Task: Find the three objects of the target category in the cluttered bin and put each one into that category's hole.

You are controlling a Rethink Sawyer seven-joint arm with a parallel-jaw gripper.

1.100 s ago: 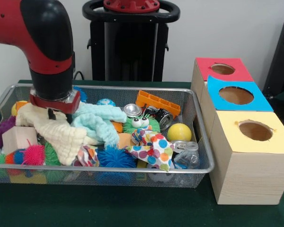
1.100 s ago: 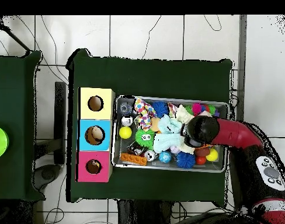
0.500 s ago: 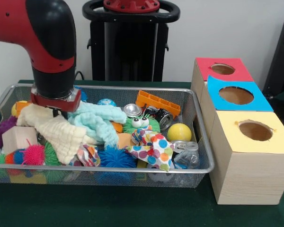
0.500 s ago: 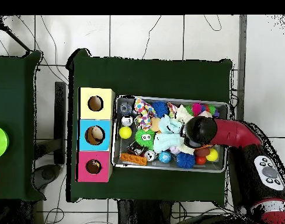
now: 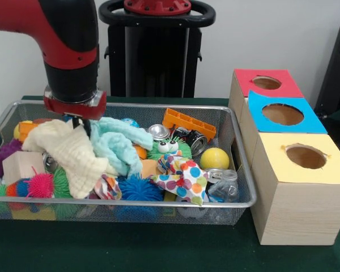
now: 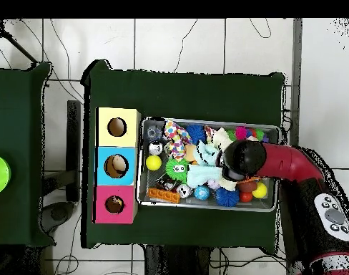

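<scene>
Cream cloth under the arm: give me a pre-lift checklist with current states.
1. Tool pinching the cream cloth: ok; a peak of cloth rises to the tips.
2. Tool state: ok; the tips are closed on the cream cloth.
3. Cream cloth free of the mint cloth: not ok; they overlap.
4. Path to the boxes: ok; nothing stands above the basket rim on the way.
5. Holes in the red box, blue box and yellow box: ok; all open.
</scene>
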